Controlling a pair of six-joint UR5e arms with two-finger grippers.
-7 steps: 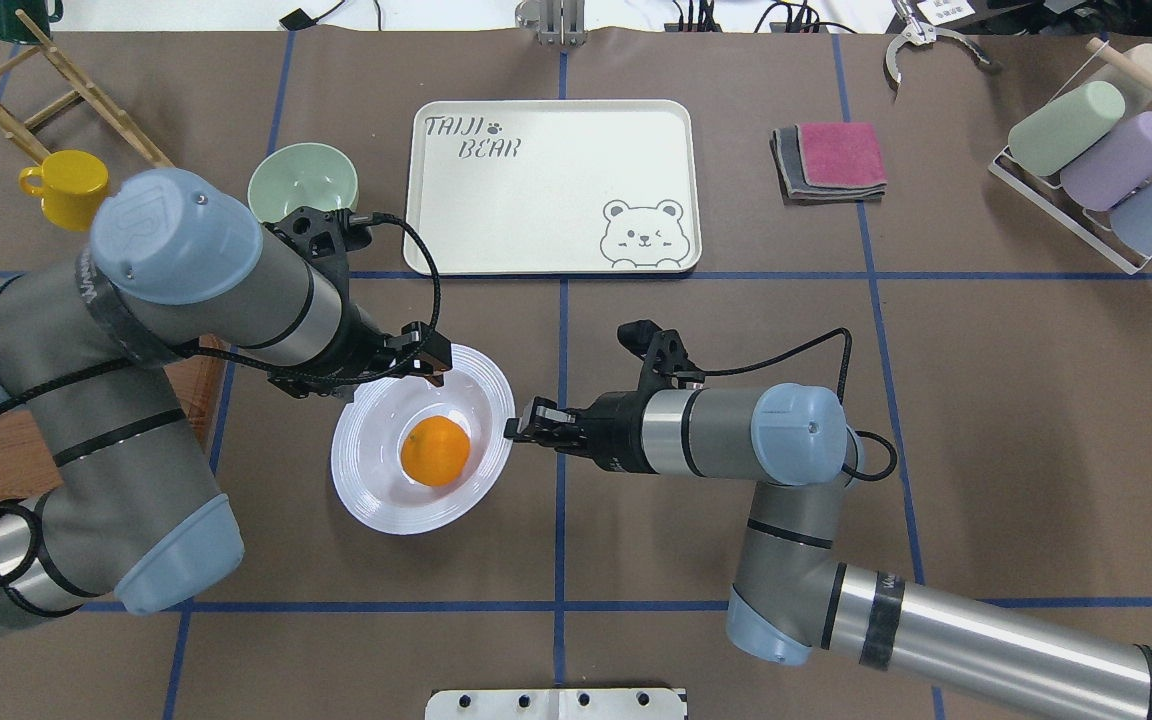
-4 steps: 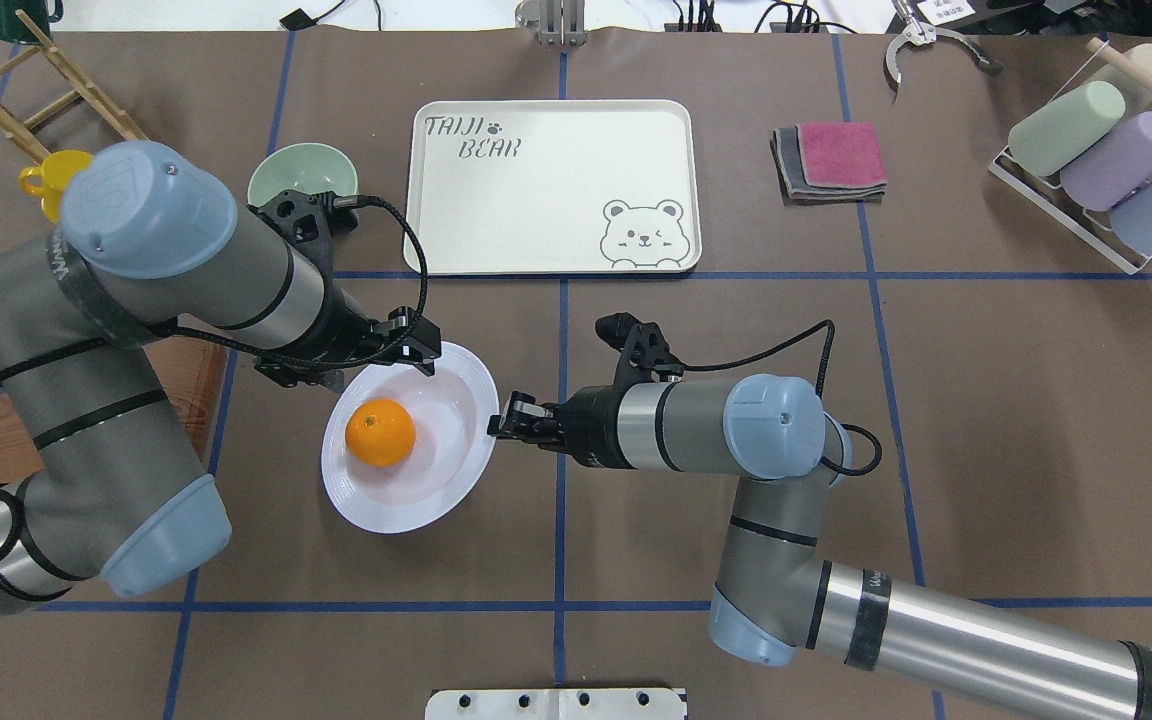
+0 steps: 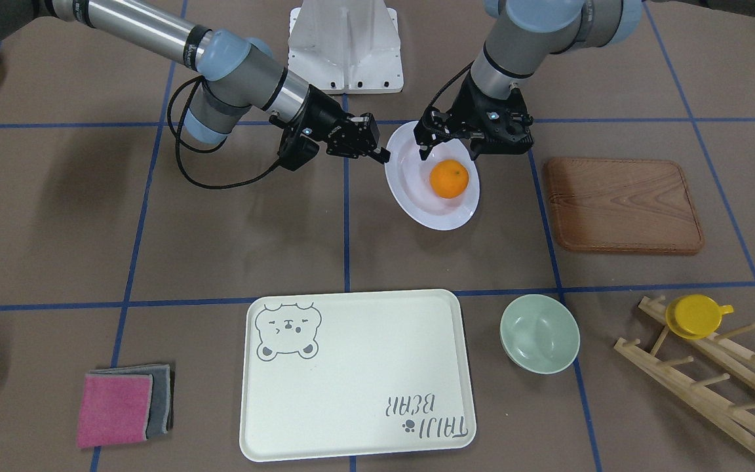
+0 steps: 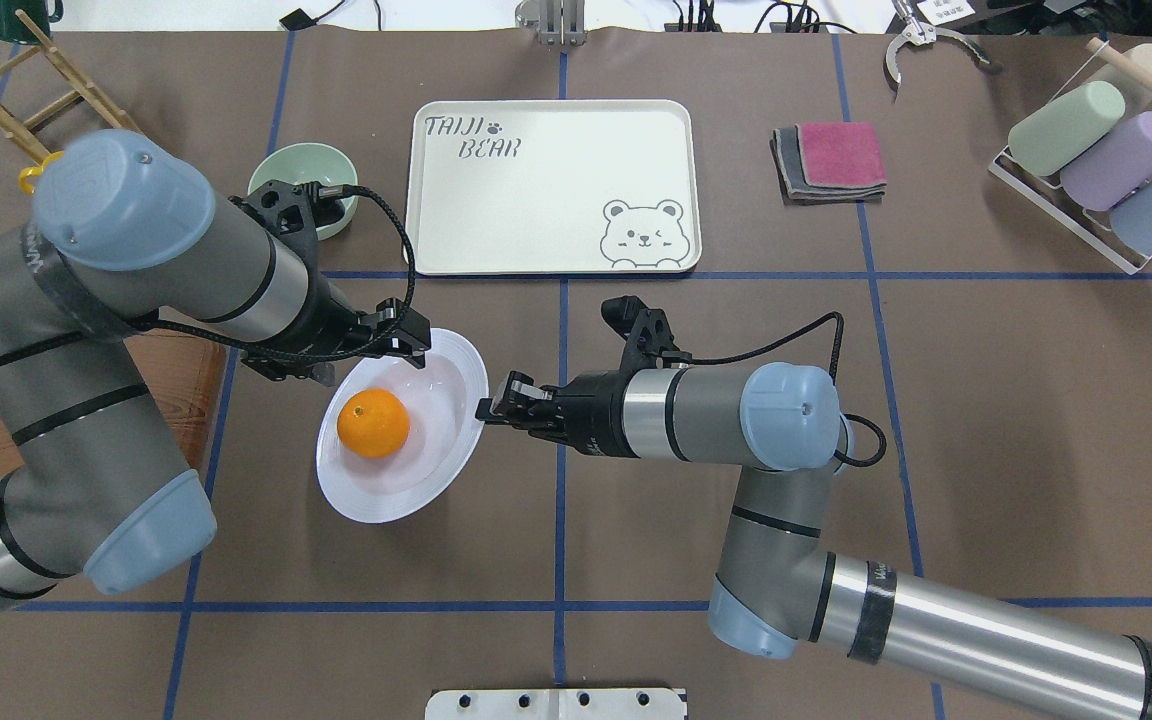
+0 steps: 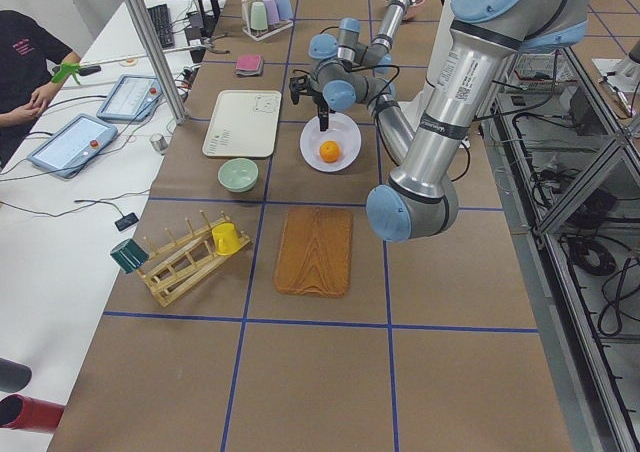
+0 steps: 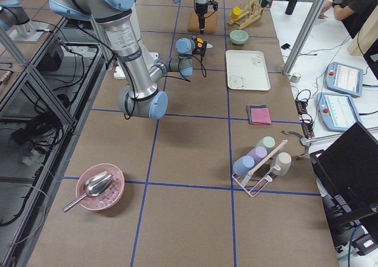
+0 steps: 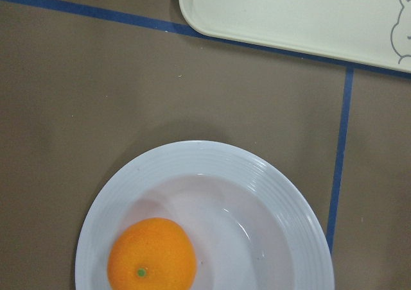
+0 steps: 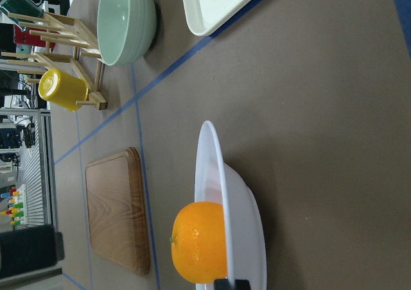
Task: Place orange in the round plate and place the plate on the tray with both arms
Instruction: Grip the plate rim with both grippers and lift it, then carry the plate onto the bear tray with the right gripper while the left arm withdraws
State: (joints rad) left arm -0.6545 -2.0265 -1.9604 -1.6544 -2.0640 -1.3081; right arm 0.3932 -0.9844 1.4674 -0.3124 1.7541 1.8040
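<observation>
1. Between both arms, short of the tray (image 4: 551, 190), the round plate (image 4: 376, 505) is held tilted, with the orange (image 4: 373, 423) in its well.
2. Left pincer (image 4: 414, 345) hovers open at the far rim; right pincer (image 4: 489, 408) grips the side rim.
3. Carrying step: next, the right arm alone should move level toward the tray.

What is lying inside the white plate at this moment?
Only the orange is inside, resting slightly off-centre in the sunken middle of the plate. The bit of the plate's floor under the orange is covered, so what lies beneath it cannot be seen.
</observation>
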